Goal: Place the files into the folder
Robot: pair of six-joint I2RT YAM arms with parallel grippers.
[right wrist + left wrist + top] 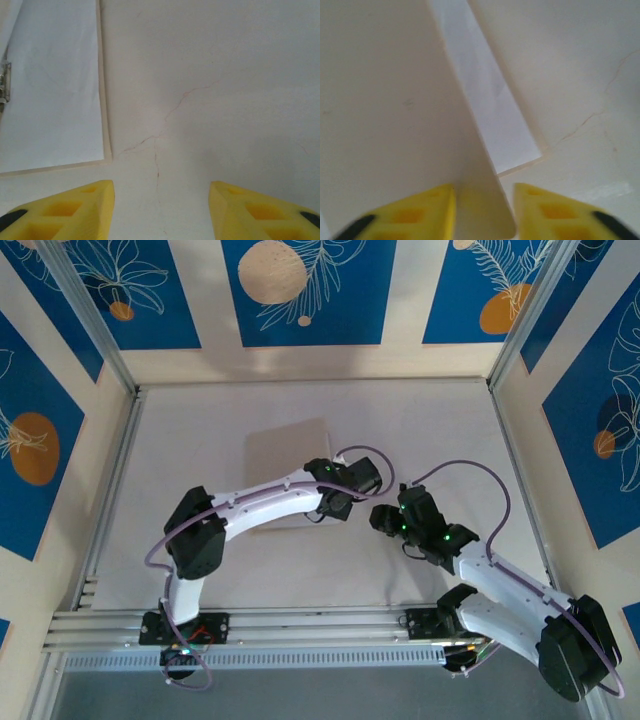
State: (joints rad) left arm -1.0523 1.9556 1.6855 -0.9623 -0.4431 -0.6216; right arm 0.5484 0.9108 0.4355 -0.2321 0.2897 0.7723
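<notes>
Folder (283,455) and left gripper (322,510) meet at the folder's near right corner. There we see the left arm bent at the elbow, its forearm stretched rightward along the near edge. From the wrist, the raised tan cover (385,100) has its corner between the parted yellow fingers (420,215); we cannot tell whether they touch it. A plain white sheet (492,115) lies just ahead, inside. The right gripper (161,186), jaws wide and empty, hovers over bare table (235,75), with the sheet and a small metal clip (5,82) ahead to its left.
</notes>
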